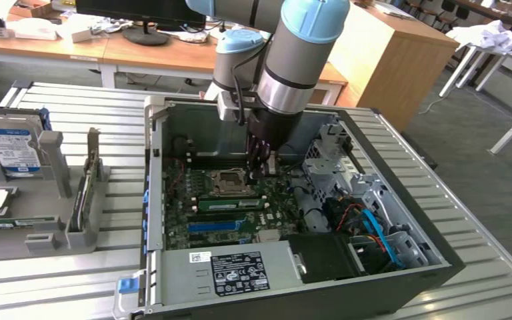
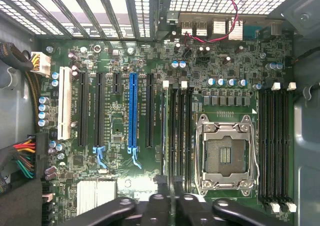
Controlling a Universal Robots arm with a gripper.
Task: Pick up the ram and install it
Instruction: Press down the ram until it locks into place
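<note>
2 black fingers of the dark gripper [image 2: 168, 182] are pinched close together with nothing between them, hanging right over one end of the ram [image 1: 229, 203]. And there is the long, thin green circuit-board stick, pale label showing, standing on edge in a black slot of the green motherboard [image 2: 120, 51]. It sits between the square silver CPU socket [image 2: 226, 153] and the bright blue plastic slot strip [image 2: 132, 111].

All around it is crowded. 4 more long black slots [image 2: 275, 141] run along the far side of the socket, and a white slot [image 2: 64, 104] lies beyond the blue one. A bundle of coloured wires [image 2: 22, 158] sits near a corner of the board, and a twisted red and black cable [image 2: 227, 16] loops by the rear ports.

The open grey-walled computer case [image 1: 154, 200] lies on a ribbed aluminium table [image 1: 61, 100]. Its grey power supply box with a black label [image 1: 238, 272] is at the near edge, and blue cables [image 1: 376, 227] are tangled on the exterior view's right.

On the exterior view's left, well apart from the case, a grey holder [image 1: 61, 233] carries the boxy silver hard drive with a blue-white label [image 1: 11, 150].

The thick grey and pale blue arm [image 1: 283, 67] covers much of the case's back wall. From the wrist, the stick is just a thin pale line, and the finger links cover its near end. Whether the tips touch it, or how deep it sits in the slot, I can't tell.
</note>
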